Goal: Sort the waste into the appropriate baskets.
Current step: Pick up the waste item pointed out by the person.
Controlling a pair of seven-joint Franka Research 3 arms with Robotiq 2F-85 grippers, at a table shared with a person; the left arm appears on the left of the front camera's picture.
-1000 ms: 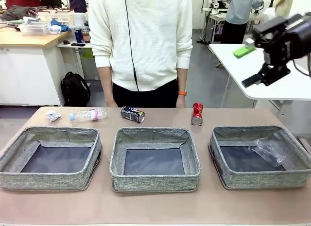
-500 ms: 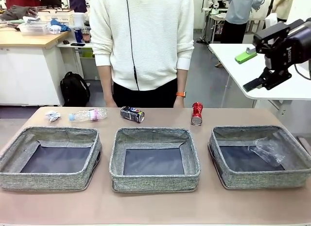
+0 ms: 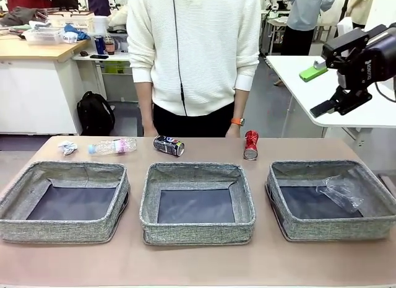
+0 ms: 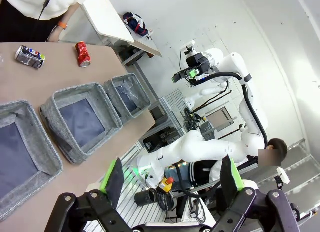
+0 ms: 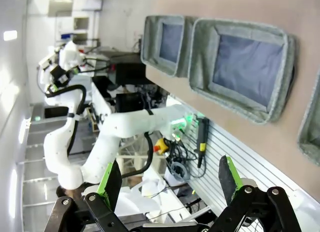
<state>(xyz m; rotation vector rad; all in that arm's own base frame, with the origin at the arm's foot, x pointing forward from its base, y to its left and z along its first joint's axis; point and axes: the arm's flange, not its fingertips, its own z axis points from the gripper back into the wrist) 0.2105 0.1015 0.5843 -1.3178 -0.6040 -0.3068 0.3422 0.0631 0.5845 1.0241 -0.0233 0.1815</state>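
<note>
White arms (image 4: 241,76), black green-padded jaws

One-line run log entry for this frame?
left tool open; right tool open; clear plastic film in right grey woven basket; red soda can, dark blue-black soda can on table

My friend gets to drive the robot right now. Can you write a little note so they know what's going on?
Left gripper: open, holding nothing, raised off the table.
Right gripper: open, holding nothing, raised high at the right side.
Done: the plastic film lies in the right basket.
Left to do: the paper wad, bottle, dark can and red can sit on the table behind the baskets, near the person. The left basket and middle basket have no waste yet.
</note>
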